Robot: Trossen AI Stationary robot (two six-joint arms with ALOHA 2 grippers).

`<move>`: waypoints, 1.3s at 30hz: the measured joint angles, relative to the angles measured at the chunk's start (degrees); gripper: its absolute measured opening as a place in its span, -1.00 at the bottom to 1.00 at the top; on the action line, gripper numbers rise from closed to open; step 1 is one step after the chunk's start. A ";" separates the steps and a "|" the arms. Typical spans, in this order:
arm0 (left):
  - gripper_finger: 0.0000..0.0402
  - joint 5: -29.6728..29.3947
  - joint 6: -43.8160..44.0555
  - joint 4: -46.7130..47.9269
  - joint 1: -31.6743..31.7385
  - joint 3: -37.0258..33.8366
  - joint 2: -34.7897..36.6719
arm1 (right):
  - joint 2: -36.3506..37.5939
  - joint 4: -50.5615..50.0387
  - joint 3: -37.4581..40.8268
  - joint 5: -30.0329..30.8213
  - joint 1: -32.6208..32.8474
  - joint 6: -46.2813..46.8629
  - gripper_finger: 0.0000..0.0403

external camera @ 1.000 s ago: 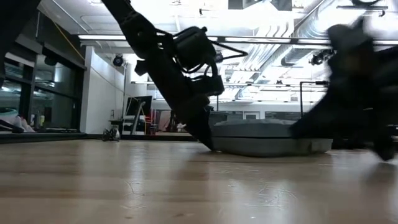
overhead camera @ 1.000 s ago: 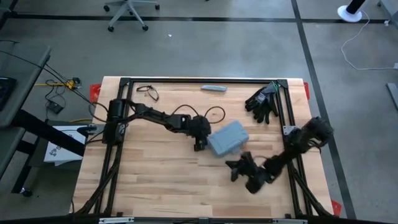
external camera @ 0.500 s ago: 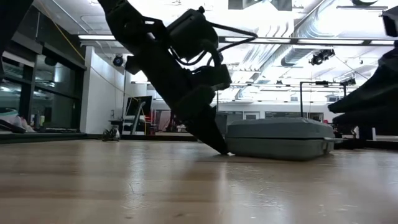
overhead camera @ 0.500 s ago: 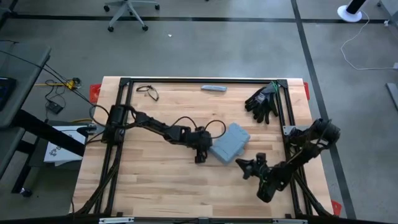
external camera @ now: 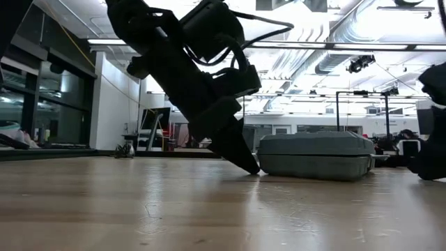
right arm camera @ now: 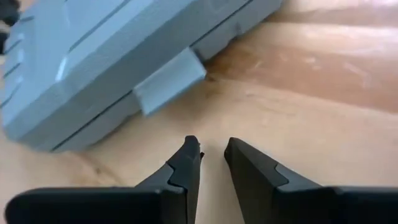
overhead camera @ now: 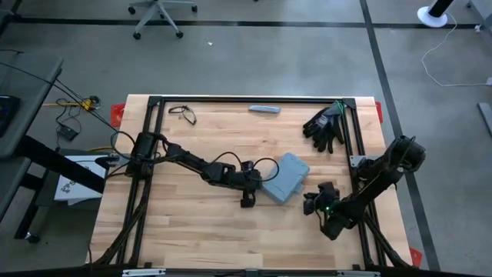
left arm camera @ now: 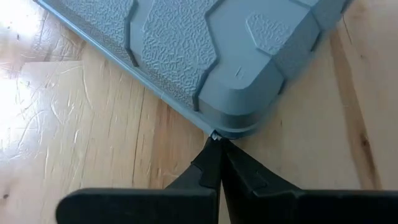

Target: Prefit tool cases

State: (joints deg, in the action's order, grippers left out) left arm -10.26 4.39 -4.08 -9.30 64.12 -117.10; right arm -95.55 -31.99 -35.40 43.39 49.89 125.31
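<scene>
Lying closed on wooden table (overhead camera: 192, 223), right of centre, blue-grey tool case (overhead camera: 283, 178) is seen, lid down, skewed to table edges. Left gripper (left arm camera: 216, 142) is pressed fingertips together, nothing held, tips touching case's corner at seam. Right gripper (right arm camera: 211, 151) is set just beside case's front side, fingers parted by narrow gap, empty, pointed at small latch tab (right arm camera: 169, 88). Black gloves (overhead camera: 325, 125) are left at far right corner; slim grey bar (overhead camera: 264, 109) near far edge.

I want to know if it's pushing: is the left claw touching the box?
Touching. The left wrist view shows the shut left claw tip meeting the box corner.
</scene>
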 joint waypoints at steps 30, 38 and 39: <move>-1.00 -3.42 -3.57 -0.13 0.33 0.00 0.07 | 2.53 5.20 0.04 4.37 -6.39 -14.41 -0.59; -1.00 -3.39 -3.55 -0.09 0.35 0.04 0.07 | 8.19 3.94 -0.05 7.65 -6.46 -18.66 -0.59; -1.00 -3.39 -3.55 -0.09 0.35 0.04 0.07 | 8.58 3.95 -0.07 8.22 -6.60 -19.11 -0.59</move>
State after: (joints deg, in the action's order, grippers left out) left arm -13.65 0.84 -4.16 -8.95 64.16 -117.03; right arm -86.96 -28.04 -35.46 51.62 43.29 106.20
